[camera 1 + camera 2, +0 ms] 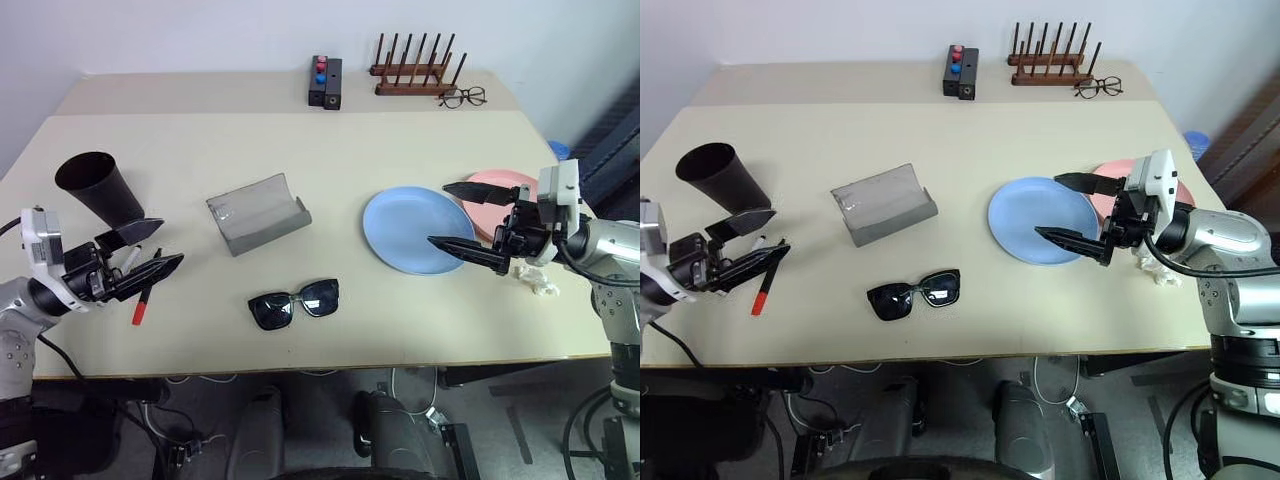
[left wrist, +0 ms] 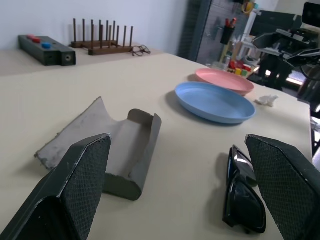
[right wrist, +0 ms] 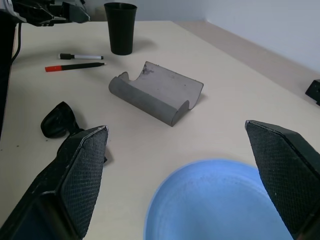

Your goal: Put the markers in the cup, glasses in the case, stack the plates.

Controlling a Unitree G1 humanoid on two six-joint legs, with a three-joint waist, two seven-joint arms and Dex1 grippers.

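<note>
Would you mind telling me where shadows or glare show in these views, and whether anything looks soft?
Left eye view: the cup throws a soft shadow on the table. Left wrist view: the sunglasses lens carries a small glint, and the shelves behind look soft. Right wrist view: the case casts a faint shadow.

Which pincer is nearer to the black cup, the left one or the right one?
Left. The left pincer hovers open just beside the cup. The right pincer is open across the table, over the blue plate.
</note>
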